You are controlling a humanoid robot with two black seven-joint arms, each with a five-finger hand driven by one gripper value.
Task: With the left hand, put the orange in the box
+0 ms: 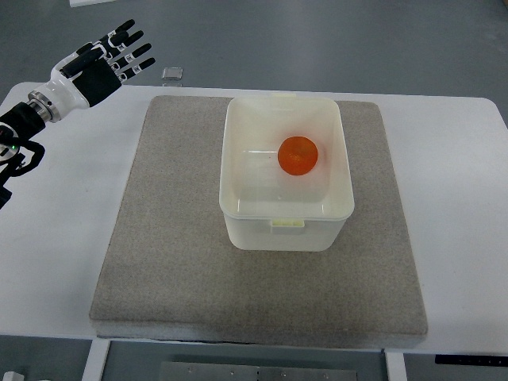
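Plainly, fingers: the left hand's fingers (127, 49) are stretched out straight and a little fanned, with nothing between them.
Left hand: the left hand (99, 67) hangs over the far left corner of the table, well apart from the box, wrist and forearm running off the left edge.
Right hand: not to be seen from where I stand.
Orange: the orange (298, 155) sits inside the box, on its floor, toward the right wall and somewhat to the far side.
Box: the white box (238, 190) stands upright and lidless on the grey mat (167, 262), which lies on the white table (460, 198).
Small object: a little clear square thing (171, 74) shows just past the table's far edge, beyond the mat's far left corner, near the hand; I can't make out what it is.
Progress: the placing looks done, judging by where the fruit lies.
Risk: the orange is round and free, so a knock to the light box could set it rolling.
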